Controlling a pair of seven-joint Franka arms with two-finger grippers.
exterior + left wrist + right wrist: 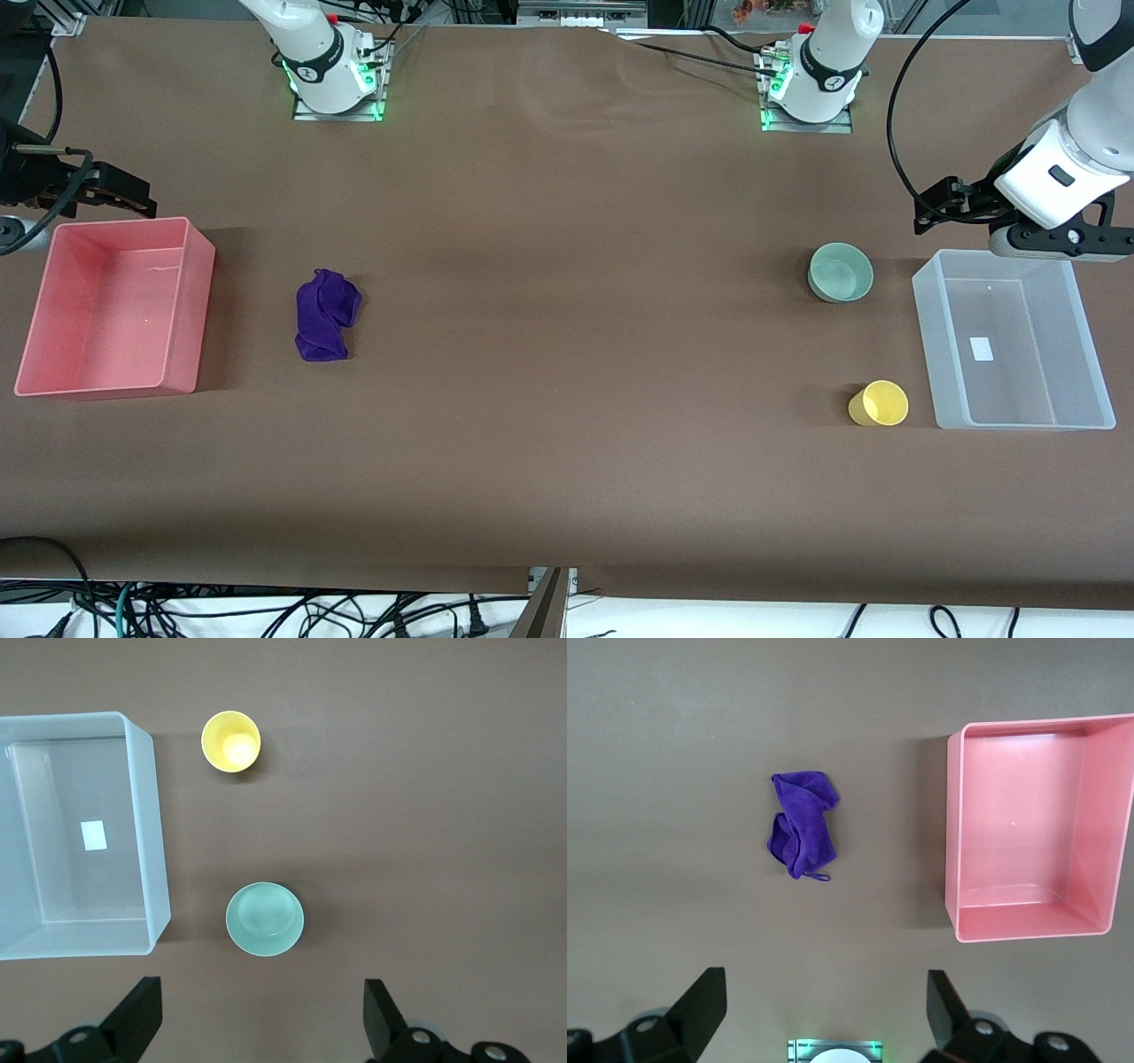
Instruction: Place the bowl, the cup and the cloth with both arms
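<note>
Both arms wait raised with fingers spread, holding nothing. The left pincer [257, 1028] hangs high above the bowl [264, 919] and cup [231, 742]; the right pincer [824, 1019] hangs high above the cloth [801, 835].

light: bright, even | shadows: soft, short | focus: sharp

Brown table [567, 443] carries pink bin [35, 372], cloth [325, 315], bowl [840, 272], cup [879, 404], clear bin [930, 354].
</note>
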